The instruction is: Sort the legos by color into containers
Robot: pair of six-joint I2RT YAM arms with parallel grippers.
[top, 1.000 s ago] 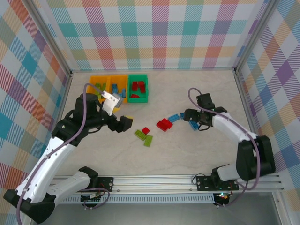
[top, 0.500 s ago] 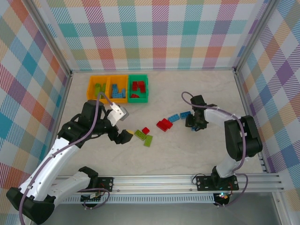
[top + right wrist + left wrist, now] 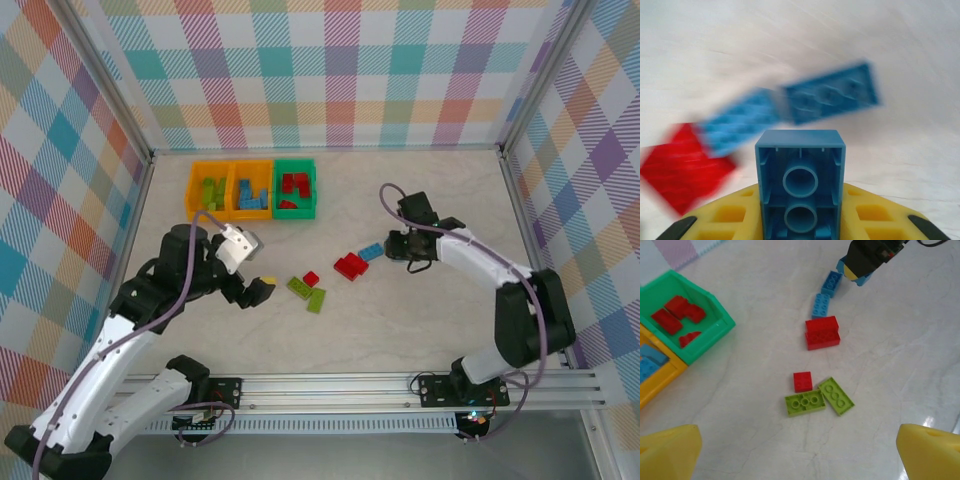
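Closing within the last second, the right pincer is now gripping a light blue lego near two other blue legos lying on the bench. The left pincer is hanging wide open over loose green legos, well apart from the containers.

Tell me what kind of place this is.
Probably a robot test cell, not a home: plaid cloth walls on a metal frame, two arms bolted to a rail, toy bricks and bins on the table.
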